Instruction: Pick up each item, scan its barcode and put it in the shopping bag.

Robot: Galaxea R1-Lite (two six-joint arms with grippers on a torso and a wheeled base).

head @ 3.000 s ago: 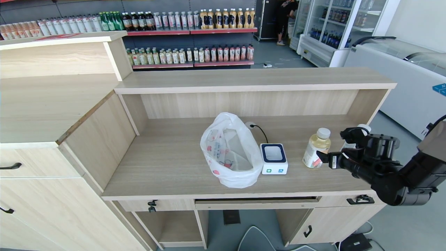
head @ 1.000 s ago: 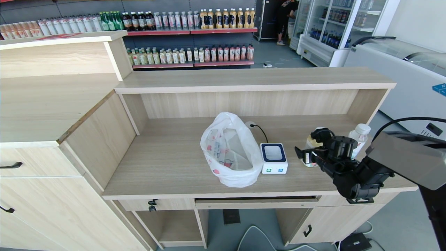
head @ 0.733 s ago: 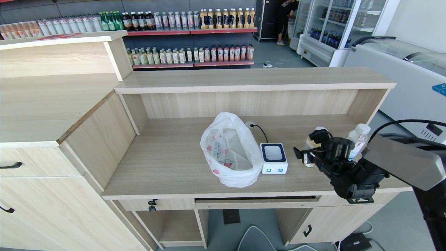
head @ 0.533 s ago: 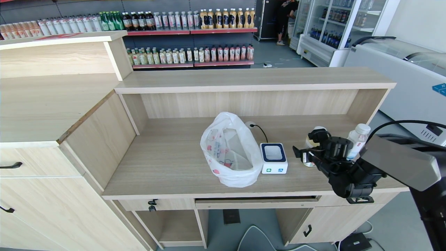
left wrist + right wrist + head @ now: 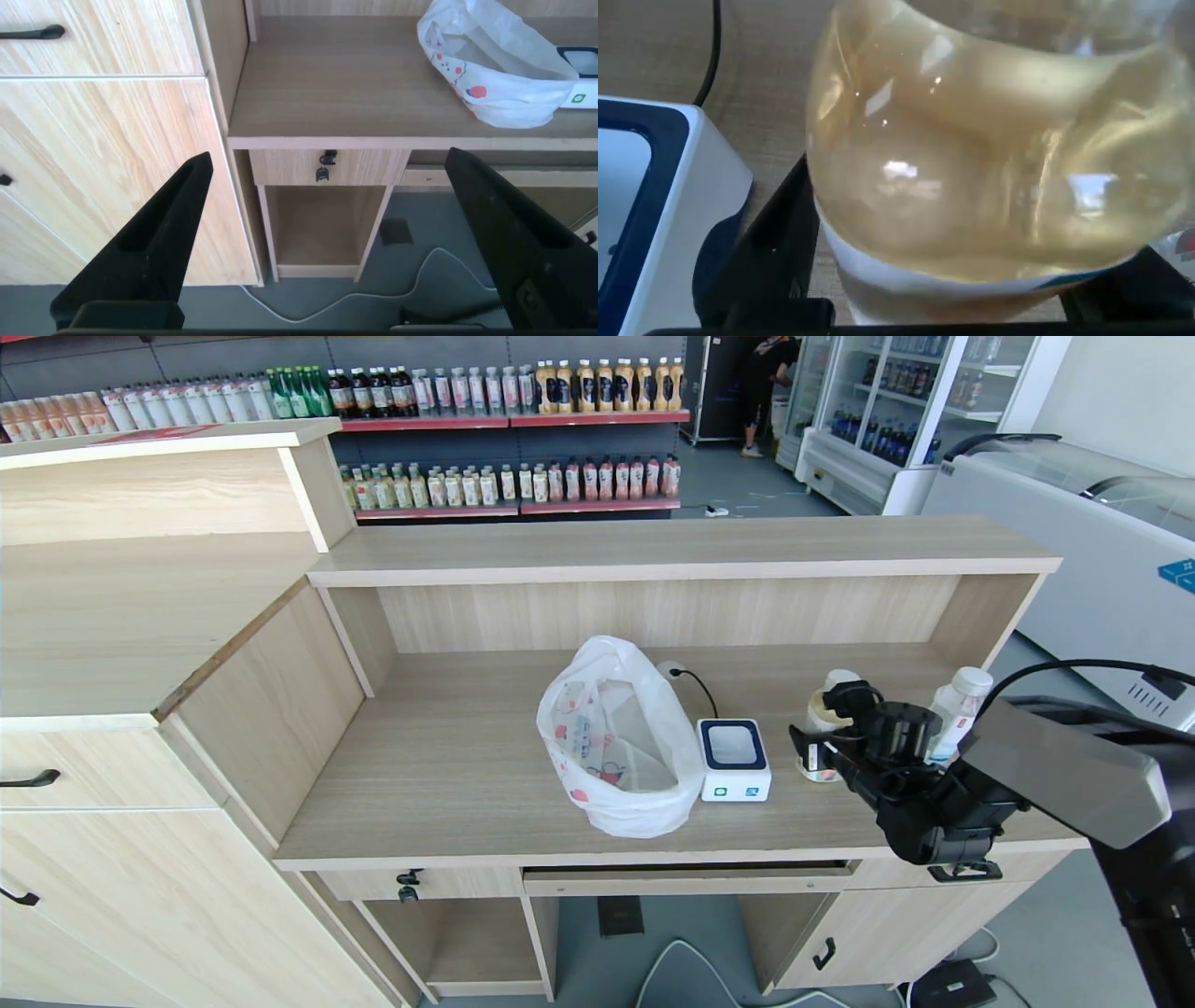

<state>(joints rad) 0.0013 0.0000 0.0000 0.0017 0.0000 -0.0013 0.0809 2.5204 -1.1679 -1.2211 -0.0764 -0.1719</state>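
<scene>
Bottle [image 5: 820, 717] of yellowish drink is upright, pinched by right gripper [image 5: 823, 733], just right of scanner [image 5: 734, 759] over counter [image 5: 448, 775]; lifted or resting, cannot tell. Shopping bag [image 5: 616, 737] touches scanner's left side. Left gripper [image 5: 327, 159] is spread wide, low before counter front.

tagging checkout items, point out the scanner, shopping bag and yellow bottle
scanner [image 5: 732, 747], head view, dark top window
shopping bag [image 5: 568, 730], head view, left wall
yellow bottle [image 5: 990, 168], right wrist view, liquid-filled body
</scene>
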